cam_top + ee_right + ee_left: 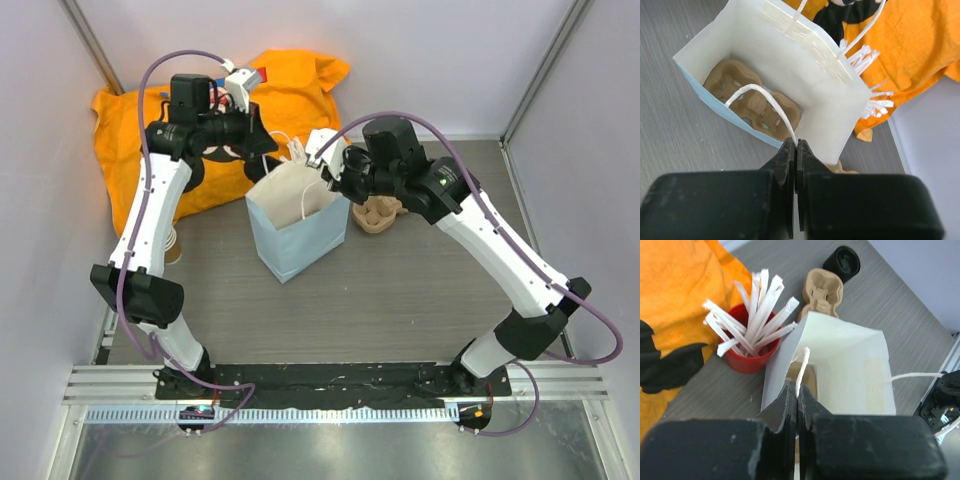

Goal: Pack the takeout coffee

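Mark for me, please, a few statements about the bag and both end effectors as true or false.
The left end effector is shut on a handle of the paper bag. True.
The right end effector hangs open. False: it is shut on the bag's other handle.
A pulp carrier lies in the bag's bottom. True.
The red cup of sticks stands inside the bag. False: it stands outside, beside it.
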